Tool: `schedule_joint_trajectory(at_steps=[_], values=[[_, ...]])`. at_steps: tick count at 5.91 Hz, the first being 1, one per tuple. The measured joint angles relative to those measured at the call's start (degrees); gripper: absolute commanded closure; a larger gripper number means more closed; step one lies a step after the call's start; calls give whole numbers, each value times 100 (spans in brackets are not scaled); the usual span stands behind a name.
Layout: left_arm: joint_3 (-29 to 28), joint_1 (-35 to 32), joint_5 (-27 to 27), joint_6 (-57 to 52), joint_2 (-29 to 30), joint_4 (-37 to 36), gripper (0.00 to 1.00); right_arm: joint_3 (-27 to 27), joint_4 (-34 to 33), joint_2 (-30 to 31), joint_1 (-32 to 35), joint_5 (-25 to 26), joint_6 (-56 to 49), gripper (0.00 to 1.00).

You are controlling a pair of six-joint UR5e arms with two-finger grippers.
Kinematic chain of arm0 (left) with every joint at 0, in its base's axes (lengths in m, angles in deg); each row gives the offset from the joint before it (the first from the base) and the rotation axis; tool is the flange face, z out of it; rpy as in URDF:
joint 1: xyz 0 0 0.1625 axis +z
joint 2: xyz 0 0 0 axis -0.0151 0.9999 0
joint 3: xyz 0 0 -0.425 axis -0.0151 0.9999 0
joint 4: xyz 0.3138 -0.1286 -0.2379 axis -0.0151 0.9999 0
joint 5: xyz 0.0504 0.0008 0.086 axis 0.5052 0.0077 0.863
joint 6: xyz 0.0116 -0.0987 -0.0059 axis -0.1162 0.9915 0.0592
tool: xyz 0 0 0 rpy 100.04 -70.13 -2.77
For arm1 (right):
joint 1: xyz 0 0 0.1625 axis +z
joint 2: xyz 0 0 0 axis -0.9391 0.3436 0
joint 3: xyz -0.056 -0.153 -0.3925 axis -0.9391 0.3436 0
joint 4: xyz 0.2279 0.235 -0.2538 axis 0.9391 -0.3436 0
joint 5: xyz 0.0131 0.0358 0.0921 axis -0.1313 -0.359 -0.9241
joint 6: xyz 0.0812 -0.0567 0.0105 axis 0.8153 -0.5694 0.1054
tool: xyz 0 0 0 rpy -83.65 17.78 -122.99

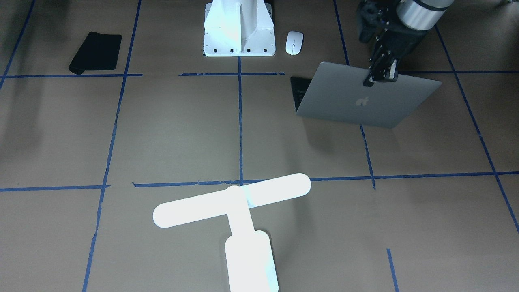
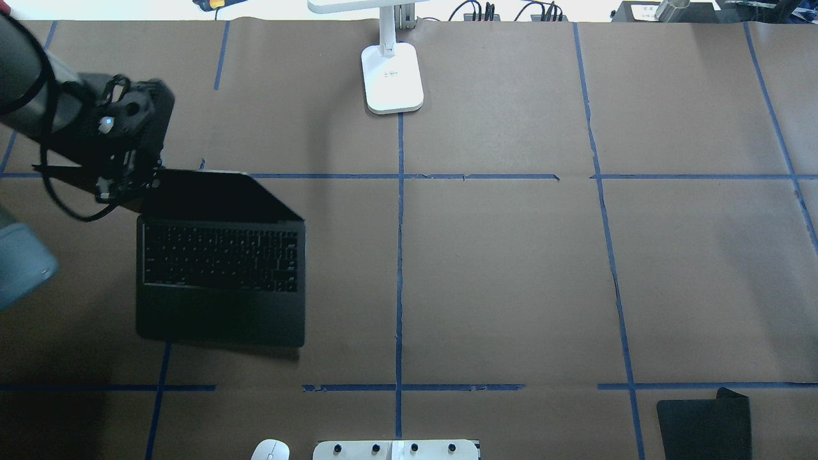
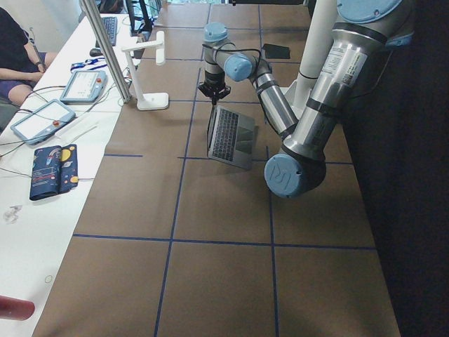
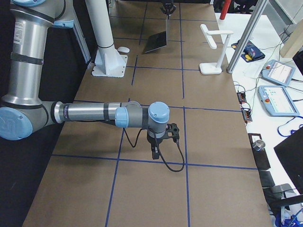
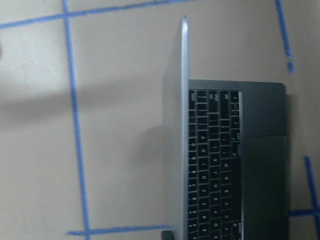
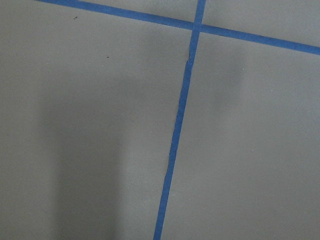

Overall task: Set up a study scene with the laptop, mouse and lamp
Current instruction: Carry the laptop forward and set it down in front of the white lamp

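Midway through the setup, the left hand (image 1: 380, 77) pinches the top lid edge of a thin silver-grey metal laptop (image 1: 348, 97), which stands open at the upper right of the front-facing view. Stiff, smooth and probably weighty on a delicate hinge, it looks best moved gently by that edge. A small white glossy mouse (image 1: 294, 42) lies at top centre and a glaring white T-shaped lamp (image 1: 239, 202) at the bottom. Brown paper gridded with blue tape covers the worktop (image 1: 162, 134). The right hand (image 4: 156, 150) is wide open.
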Motion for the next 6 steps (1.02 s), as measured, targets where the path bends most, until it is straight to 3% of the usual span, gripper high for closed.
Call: schedule_joint_trajectory(at_steps=[2, 4, 6], values=[[-881, 9, 90, 742, 1100, -9, 100, 0, 2, -2, 0, -2, 1, 0], [-2089, 113, 534, 1291, 2303, 95, 100, 0, 2, -3, 0, -2, 1, 0], [-2984, 385, 1077, 1455, 2837, 626, 100, 0, 2, -13, 0, -2, 7, 0]])
